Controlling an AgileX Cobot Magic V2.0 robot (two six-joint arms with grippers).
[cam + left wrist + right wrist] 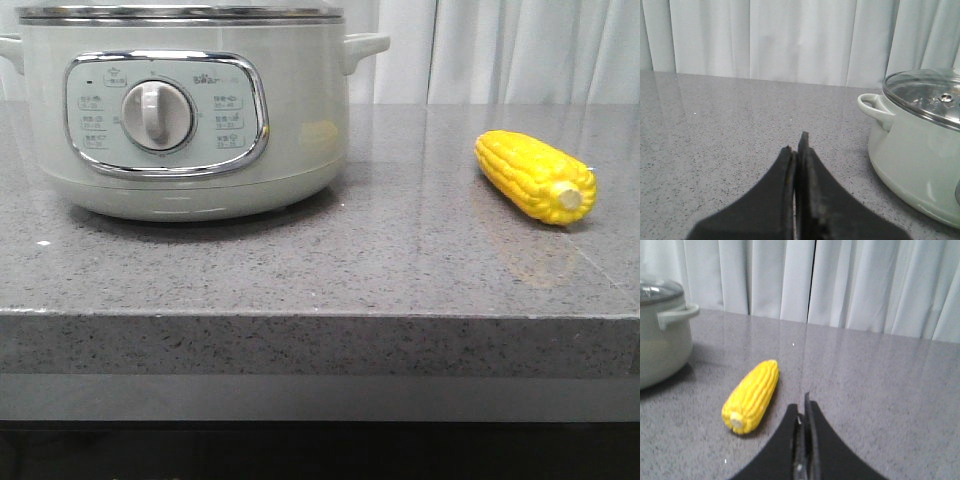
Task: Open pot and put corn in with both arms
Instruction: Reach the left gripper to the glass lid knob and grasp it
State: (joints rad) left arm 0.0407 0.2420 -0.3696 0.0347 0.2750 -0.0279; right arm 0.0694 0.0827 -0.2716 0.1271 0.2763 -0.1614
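Neither arm shows in the front view; only the wrist views show the grippers. The left gripper (797, 150) has its two dark fingers pressed together, tips meeting with no visible gap, one tip reaching slightly past the other. It hangs well above the counter, touching nothing and holding nothing. The right gripper (801, 405) is in the same state: dark fingers closed against each other, only a thin seam between them, nothing clamped. It too sits well above the counter, pointing toward the far edge.
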